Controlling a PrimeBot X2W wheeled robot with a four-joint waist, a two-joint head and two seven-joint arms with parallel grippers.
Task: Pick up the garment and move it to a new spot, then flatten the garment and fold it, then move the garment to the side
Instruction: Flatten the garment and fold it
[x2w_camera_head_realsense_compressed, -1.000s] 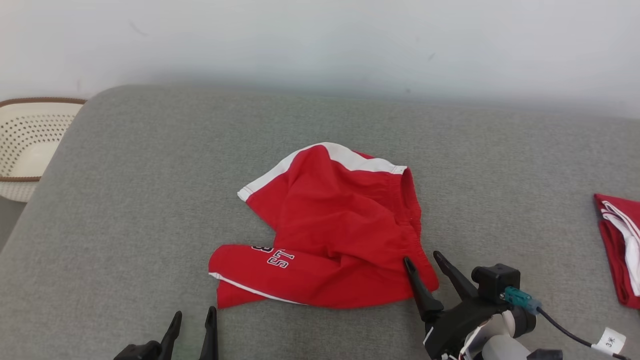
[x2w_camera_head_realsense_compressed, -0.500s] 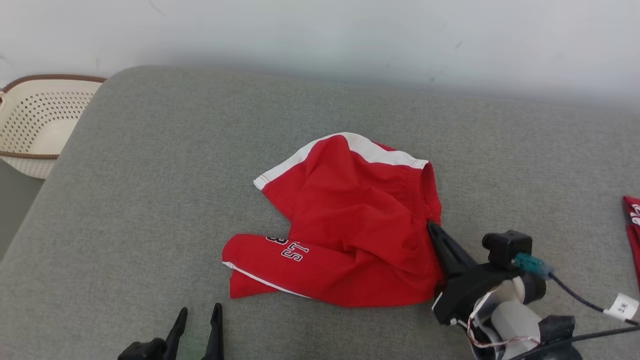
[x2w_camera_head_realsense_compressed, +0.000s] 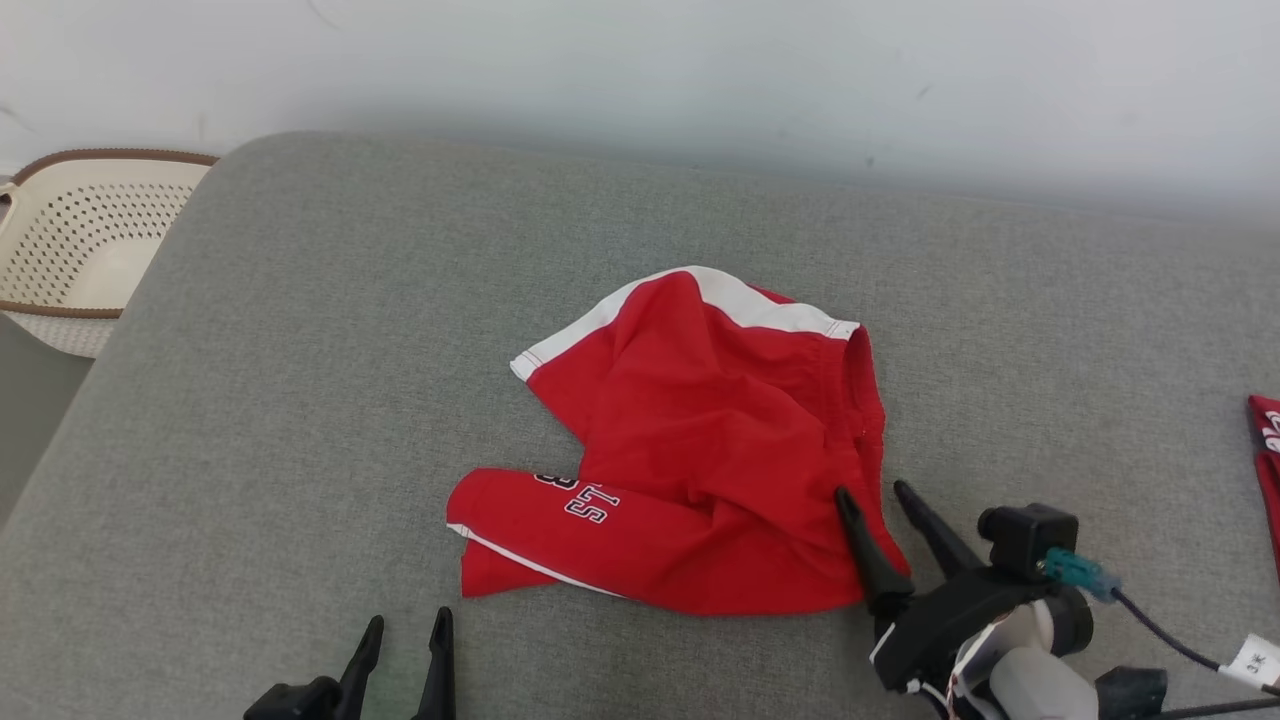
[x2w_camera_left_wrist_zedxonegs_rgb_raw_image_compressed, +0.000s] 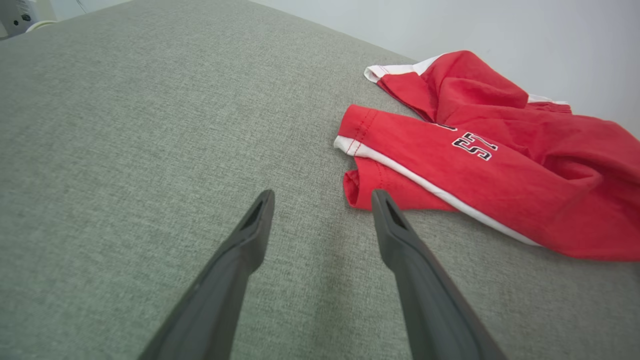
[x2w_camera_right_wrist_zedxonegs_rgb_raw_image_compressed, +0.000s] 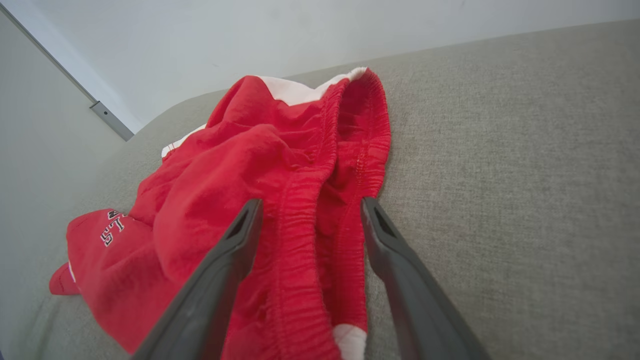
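Note:
The garment (x2w_camera_head_realsense_compressed: 700, 450) is a pair of red shorts with white trim and black lettering, lying crumpled in the middle of the grey cushion (x2w_camera_head_realsense_compressed: 300, 400). My right gripper (x2w_camera_head_realsense_compressed: 872, 490) stands open at the shorts' right edge, its fingers straddling the elastic waistband (x2w_camera_right_wrist_zedxonegs_rgb_raw_image_compressed: 305, 225) with nothing clamped. My left gripper (x2w_camera_head_realsense_compressed: 405, 625) is open near the front edge, a little short of the garment's lower left hem (x2w_camera_left_wrist_zedxonegs_rgb_raw_image_compressed: 357, 187). In the left wrist view the garment (x2w_camera_left_wrist_zedxonegs_rgb_raw_image_compressed: 490, 155) lies ahead and to the right of the fingers.
A cream perforated basket (x2w_camera_head_realsense_compressed: 70, 250) stands off the cushion's far left corner. Another red and white cloth (x2w_camera_head_realsense_compressed: 1268, 440) lies at the right edge. A white wall runs behind. A cable with a tag (x2w_camera_head_realsense_compressed: 1255, 660) trails from my right wrist.
The right gripper was already open at the waistband half a second ago and has only shifted slightly. The camera shifted earlier. The left gripper has stayed put.

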